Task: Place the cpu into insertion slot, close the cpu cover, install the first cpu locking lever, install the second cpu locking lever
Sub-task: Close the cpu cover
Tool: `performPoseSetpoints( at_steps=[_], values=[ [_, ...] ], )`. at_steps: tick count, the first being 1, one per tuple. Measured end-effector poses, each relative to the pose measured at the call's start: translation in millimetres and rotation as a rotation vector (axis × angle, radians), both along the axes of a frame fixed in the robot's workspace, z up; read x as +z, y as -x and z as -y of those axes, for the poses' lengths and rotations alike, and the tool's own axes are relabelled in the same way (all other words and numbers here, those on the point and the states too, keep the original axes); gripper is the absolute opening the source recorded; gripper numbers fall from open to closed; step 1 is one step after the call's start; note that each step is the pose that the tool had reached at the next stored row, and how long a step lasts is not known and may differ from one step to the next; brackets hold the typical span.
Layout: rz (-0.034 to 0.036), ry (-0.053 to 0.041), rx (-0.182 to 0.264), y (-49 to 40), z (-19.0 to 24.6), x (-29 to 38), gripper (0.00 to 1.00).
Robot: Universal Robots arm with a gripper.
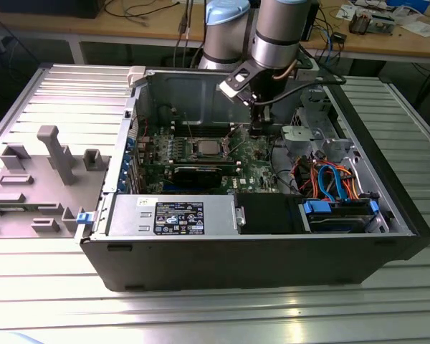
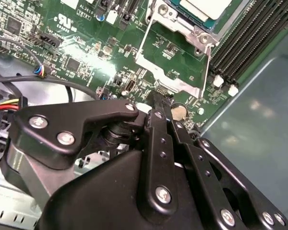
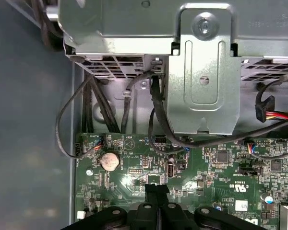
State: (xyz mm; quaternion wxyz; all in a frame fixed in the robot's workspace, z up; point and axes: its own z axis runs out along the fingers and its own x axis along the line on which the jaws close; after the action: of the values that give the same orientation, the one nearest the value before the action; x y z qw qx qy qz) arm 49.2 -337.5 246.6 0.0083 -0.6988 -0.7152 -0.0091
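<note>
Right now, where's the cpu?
The cpu sits at the middle of the motherboard, on the exterior view's left of the tool.

Silver-grey square cpu (image 2: 201, 5) seated flat in motherboard socket. Thin silvery cpu cover (image 2: 140, 48) swung open just beside it, green board showing through central opening.

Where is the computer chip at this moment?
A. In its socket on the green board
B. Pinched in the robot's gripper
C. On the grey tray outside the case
A: the cpu lies in its socket on the board, with the cover swung open beside it. The gripper hovers over the board, apart from the cpu.
</note>
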Motion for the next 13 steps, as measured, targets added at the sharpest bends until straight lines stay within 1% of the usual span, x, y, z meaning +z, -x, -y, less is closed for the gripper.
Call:
performPoseSetpoints(
  at_steps=[1,3,4,13],
  values=[
    [0.0000,-0.0001,0.000,1.3,0.0,-2.3,0.11],
    [-0.0004,-0.0001,0.001,8.5,0.0,-3.2,0.11],
    [-0.0005,0.0000,0.001,10.0,0.1,-3.2,0.11],
    [-0.0005,-0.0005,0.001,10.7,0.0,-3.3,0.11]
  ],
)
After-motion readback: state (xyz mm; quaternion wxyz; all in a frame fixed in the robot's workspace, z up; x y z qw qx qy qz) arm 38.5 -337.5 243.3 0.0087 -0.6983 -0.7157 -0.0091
